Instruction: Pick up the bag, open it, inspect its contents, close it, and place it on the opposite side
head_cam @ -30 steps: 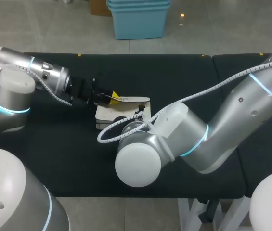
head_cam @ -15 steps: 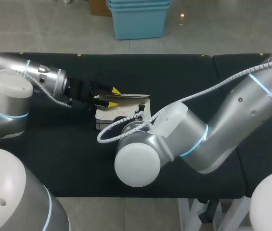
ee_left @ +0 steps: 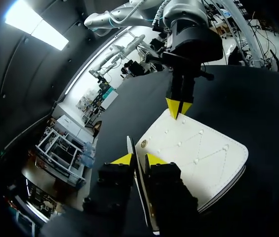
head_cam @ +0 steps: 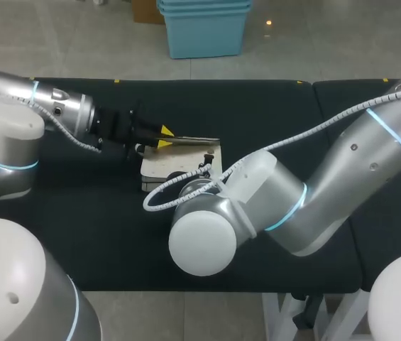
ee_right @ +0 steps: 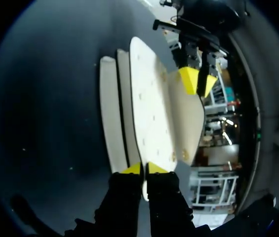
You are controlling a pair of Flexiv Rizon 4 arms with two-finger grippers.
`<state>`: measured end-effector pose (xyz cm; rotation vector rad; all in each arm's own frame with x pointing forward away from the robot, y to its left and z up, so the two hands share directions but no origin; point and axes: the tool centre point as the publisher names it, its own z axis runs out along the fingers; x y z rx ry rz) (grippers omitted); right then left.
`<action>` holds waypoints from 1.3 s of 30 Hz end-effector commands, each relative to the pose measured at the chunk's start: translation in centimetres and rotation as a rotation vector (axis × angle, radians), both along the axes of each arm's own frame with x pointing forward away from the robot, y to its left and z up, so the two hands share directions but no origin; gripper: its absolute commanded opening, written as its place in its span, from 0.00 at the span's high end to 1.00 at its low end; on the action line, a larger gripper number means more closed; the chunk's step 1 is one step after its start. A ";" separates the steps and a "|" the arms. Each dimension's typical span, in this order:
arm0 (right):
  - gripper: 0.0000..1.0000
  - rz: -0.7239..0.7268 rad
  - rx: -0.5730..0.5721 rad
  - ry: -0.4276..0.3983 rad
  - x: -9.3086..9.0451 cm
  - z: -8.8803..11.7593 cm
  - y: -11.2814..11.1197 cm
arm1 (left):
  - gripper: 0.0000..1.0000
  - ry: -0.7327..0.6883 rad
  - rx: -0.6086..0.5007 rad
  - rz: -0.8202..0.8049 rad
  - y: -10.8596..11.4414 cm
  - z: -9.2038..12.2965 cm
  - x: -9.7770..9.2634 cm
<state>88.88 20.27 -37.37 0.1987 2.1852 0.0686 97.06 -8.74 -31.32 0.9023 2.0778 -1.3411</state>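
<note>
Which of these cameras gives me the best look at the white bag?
The left wrist view: there the bag shows its broad quilted face. The right wrist view shows it nearly edge-on, with its layers spread apart. In the head view the right arm hides part of it.

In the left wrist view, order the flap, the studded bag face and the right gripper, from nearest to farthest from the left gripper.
1. flap: between the fingers of the left gripper.
2. studded bag face: just beside and ahead.
3. right gripper: at that face's far corner.
</note>
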 end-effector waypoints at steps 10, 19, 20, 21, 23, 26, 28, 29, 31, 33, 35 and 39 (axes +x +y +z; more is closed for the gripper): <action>1.00 -0.002 -0.002 -0.003 0.1 -0.3 0.1 | 0.85 0.001 0.022 0.033 0.1 -0.1 0.7; 1.00 -0.002 -0.002 -0.003 0.1 -0.3 0.1 | 1.00 -0.013 0.050 0.025 0.0 -0.4 -0.2; 1.00 -0.002 -0.002 -0.003 0.1 -0.3 0.1 | 1.00 -0.019 0.053 0.019 0.1 -0.6 -0.6; 1.00 -0.002 -0.002 -0.003 0.1 -0.3 0.1 | 1.00 -0.026 0.058 0.011 0.2 -0.9 -1.0; 1.00 -0.002 -0.002 -0.003 0.1 -0.3 0.1 | 1.00 -0.037 0.067 -0.013 0.4 -1.6 -1.9; 1.00 -0.002 -0.002 -0.003 0.1 -0.3 0.1 | 1.00 -0.034 0.093 -0.030 0.4 -3.1 -2.7; 1.00 -0.002 -0.002 -0.003 0.1 -0.3 0.1 | 1.00 -0.029 0.104 -0.026 0.4 -3.8 -2.9; 1.00 -0.002 -0.002 -0.003 0.1 -0.3 0.1 | 1.00 -0.027 0.113 -0.022 0.4 -4.2 -3.0; 1.00 -0.002 -0.002 -0.003 0.1 -0.3 0.1 | 1.00 -0.017 0.114 -0.011 0.4 -4.8 -2.8; 1.00 -0.002 -0.002 -0.003 0.1 -0.3 0.1 | 1.00 -0.009 0.100 0.003 0.6 -4.9 -2.6; 1.00 -0.002 -0.002 -0.003 0.1 -0.3 0.1 | 1.00 -0.012 0.089 0.006 0.7 -4.5 -2.5; 1.00 -0.002 -0.002 -0.003 0.1 -0.3 0.1 | 1.00 -0.024 0.077 0.012 0.9 -3.7 -2.2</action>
